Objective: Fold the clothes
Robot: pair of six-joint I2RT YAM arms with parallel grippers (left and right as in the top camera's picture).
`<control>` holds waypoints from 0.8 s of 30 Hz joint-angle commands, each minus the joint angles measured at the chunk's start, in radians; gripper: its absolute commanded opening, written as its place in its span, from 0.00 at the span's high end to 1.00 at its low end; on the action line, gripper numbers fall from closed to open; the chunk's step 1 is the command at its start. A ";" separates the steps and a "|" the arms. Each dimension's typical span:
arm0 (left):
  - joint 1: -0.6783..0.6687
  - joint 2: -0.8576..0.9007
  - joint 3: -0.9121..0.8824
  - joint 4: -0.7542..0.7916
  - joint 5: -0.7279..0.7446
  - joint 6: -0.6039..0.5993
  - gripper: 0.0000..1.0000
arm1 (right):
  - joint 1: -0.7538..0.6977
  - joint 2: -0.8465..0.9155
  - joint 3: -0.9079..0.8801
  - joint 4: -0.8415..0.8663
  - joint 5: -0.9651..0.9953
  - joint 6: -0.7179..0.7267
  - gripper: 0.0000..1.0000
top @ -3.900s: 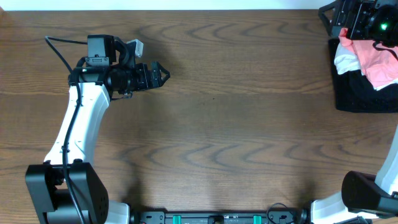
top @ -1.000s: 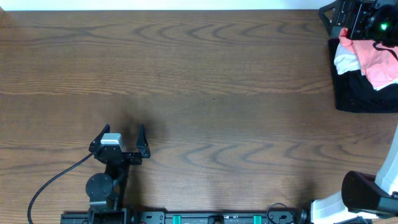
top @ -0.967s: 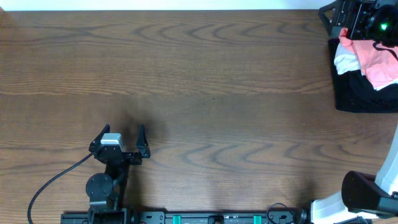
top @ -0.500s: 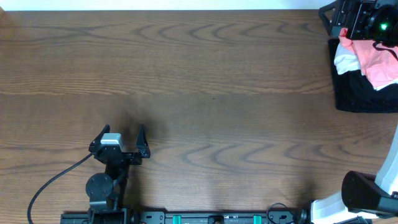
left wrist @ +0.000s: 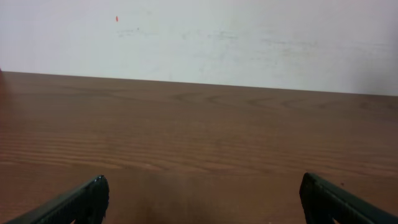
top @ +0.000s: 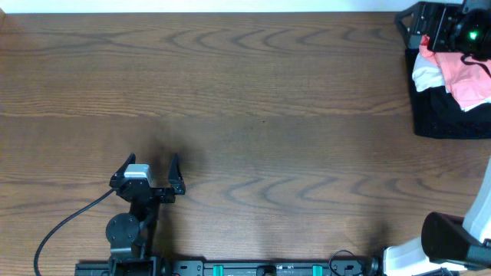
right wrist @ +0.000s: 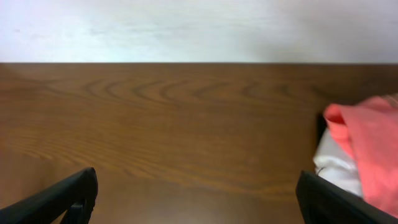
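Observation:
The clothes, a salmon-pink shirt (top: 469, 80), lie crumpled on a black textured mat (top: 445, 115) at the table's far right. In the right wrist view the pink shirt (right wrist: 367, 143) shows at the right edge. My right gripper (top: 410, 27) hovers at the far right corner, just beside the pile, open with nothing between its fingers (right wrist: 196, 186). My left gripper (top: 153, 159) sits low near the front left edge, far from the shirt. It is open and empty, with only bare wood between its fingertips (left wrist: 202, 186).
A white garment (top: 427, 73) lies bunched on the mat against the pink shirt, and is also seen in the right wrist view (right wrist: 336, 165). A black cable (top: 61, 222) loops from the left arm's base. The brown wooden table (top: 253, 115) ends at a white wall.
Since the earliest frame the left arm has drawn back from the far left to the front edge. Over the last second it holds still; the right gripper has barely moved.

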 commanded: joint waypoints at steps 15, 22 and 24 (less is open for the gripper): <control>0.004 -0.005 -0.013 -0.040 0.014 0.003 0.02 | 0.068 -0.806 -0.877 0.565 0.174 -0.011 0.01; 0.005 -0.005 -0.013 -0.040 0.013 0.003 0.02 | 0.068 -1.133 -1.340 0.843 0.180 -0.012 0.01; 0.005 -0.005 -0.013 -0.040 0.013 0.003 0.02 | 0.068 -1.223 -1.466 0.903 0.180 -0.012 0.01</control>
